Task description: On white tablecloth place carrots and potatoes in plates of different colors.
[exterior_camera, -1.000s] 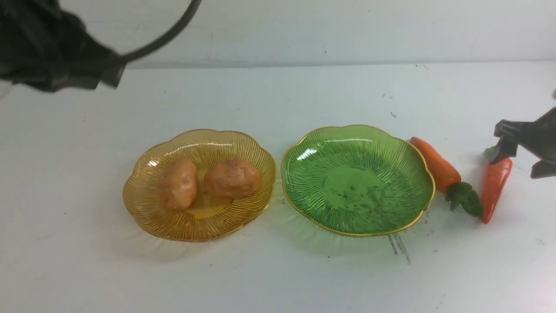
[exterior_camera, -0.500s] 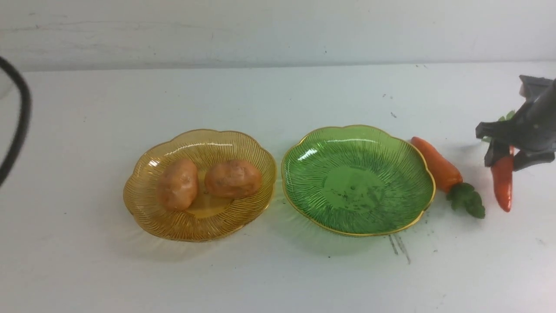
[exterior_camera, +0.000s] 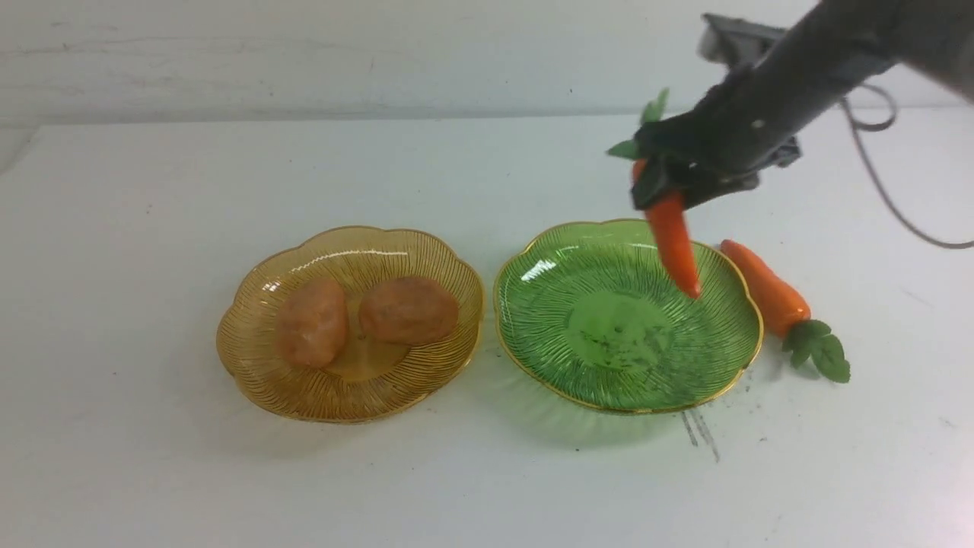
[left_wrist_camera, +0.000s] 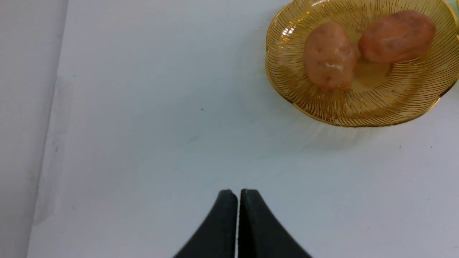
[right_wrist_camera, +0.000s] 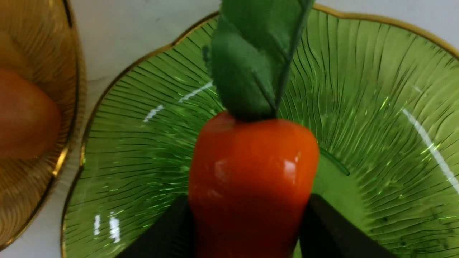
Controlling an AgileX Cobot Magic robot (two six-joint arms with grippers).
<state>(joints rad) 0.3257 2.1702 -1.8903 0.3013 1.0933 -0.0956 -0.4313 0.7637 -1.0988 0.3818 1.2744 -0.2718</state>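
Note:
My right gripper [exterior_camera: 660, 186] is shut on a carrot [exterior_camera: 674, 242] near its leafy top, and the carrot hangs tip down over the far right part of the green plate [exterior_camera: 578, 380]. Seen from the right wrist, the black fingers [right_wrist_camera: 324, 224] clamp both sides of that carrot [right_wrist_camera: 251, 172] above the green plate [right_wrist_camera: 376, 118]. A second carrot [exterior_camera: 765, 288] lies on the white tablecloth [exterior_camera: 152, 472] just right of the green plate. Two potatoes [exterior_camera: 312, 321] [exterior_camera: 409, 310] rest in the amber plate [exterior_camera: 251, 380]. My left gripper [left_wrist_camera: 238, 193] is shut and empty, over bare cloth away from the amber plate [left_wrist_camera: 358, 114].
The pale back wall [exterior_camera: 380, 53] rises behind the cloth's far edge. A cable [exterior_camera: 883, 183] loops from the right arm above the cloth at the far right. In the left wrist view the cloth's edge [left_wrist_camera: 53, 125] runs along one side.
My right gripper has lifted a carrot off the cloth at the far right and carried it left, up over the green plate. The left arm and its cable have withdrawn from the front view.

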